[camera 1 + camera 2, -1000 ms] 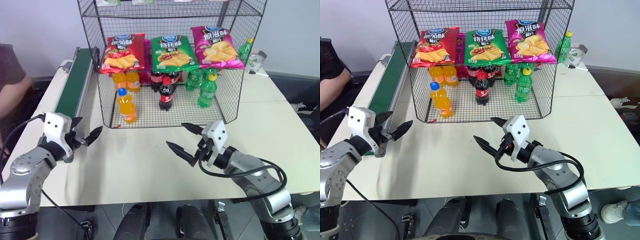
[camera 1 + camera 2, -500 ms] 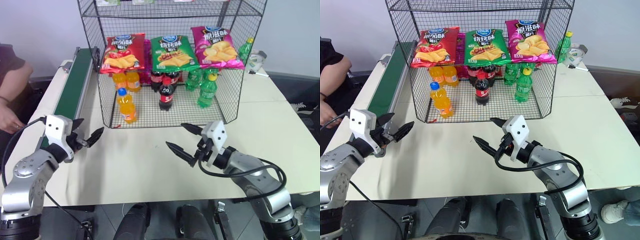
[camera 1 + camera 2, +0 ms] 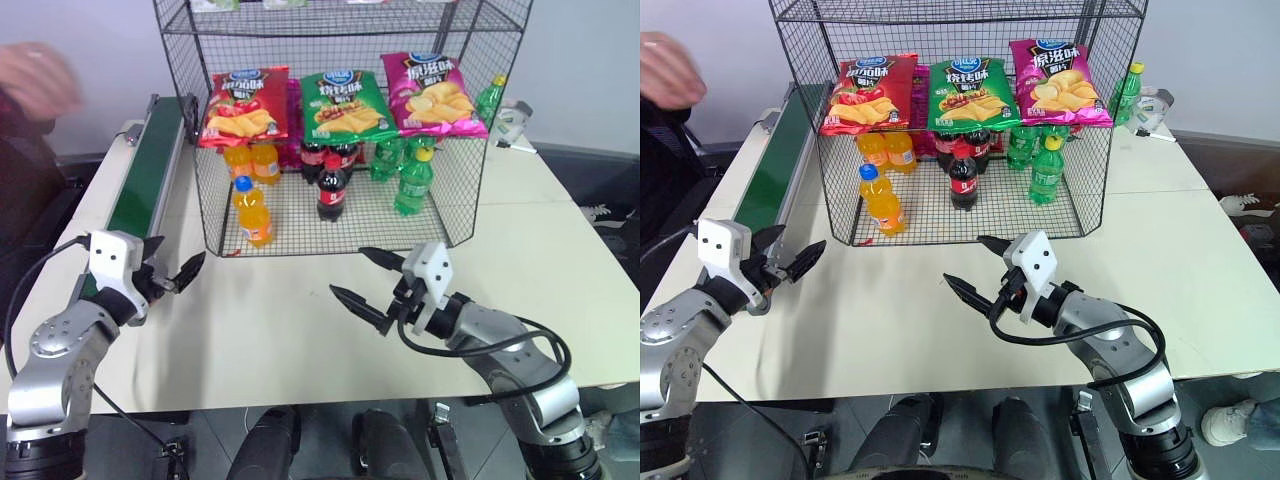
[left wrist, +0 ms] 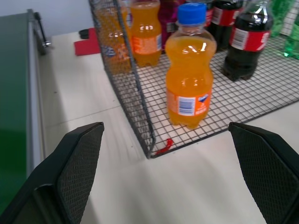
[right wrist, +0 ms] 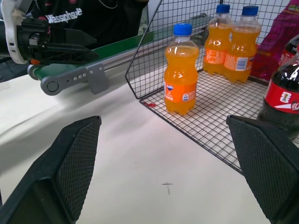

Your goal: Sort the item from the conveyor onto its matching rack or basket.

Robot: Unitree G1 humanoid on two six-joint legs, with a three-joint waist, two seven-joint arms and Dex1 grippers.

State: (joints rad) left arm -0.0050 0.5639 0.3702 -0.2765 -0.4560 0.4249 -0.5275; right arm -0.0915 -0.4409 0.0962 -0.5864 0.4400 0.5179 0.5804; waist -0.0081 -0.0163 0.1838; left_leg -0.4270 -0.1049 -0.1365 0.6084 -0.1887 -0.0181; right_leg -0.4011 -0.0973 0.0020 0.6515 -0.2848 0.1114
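The item, an orange soda bottle (image 3: 252, 212) with a blue cap, stands upright on the bottom shelf of the black wire rack (image 3: 460, 180), at its front left corner. The left wrist view has the bottle (image 4: 189, 70) just right of the mesh side wall. The green-belted conveyor (image 3: 150, 165) runs along the table's left side, beside the rack. My left gripper (image 3: 185, 250) hovers open and empty near the conveyor's near end, pointing at the rack. Over the middle of the table, my right gripper (image 3: 347, 270) is also open and empty, in front of the rack.
Red, green and pink crisp bags (image 3: 345, 102) hang across the rack's front. Behind them stand two more orange bottles (image 3: 252, 160), cola bottles (image 3: 333, 190) and green bottles (image 3: 412, 185). Another green bottle (image 3: 490, 98) stands outside the rack on the right. A person's raised hand (image 3: 40, 80) is at far left.
The person's hand has risen from beside the table's left edge to high at the far left. Both grippers have stayed where they were, open.
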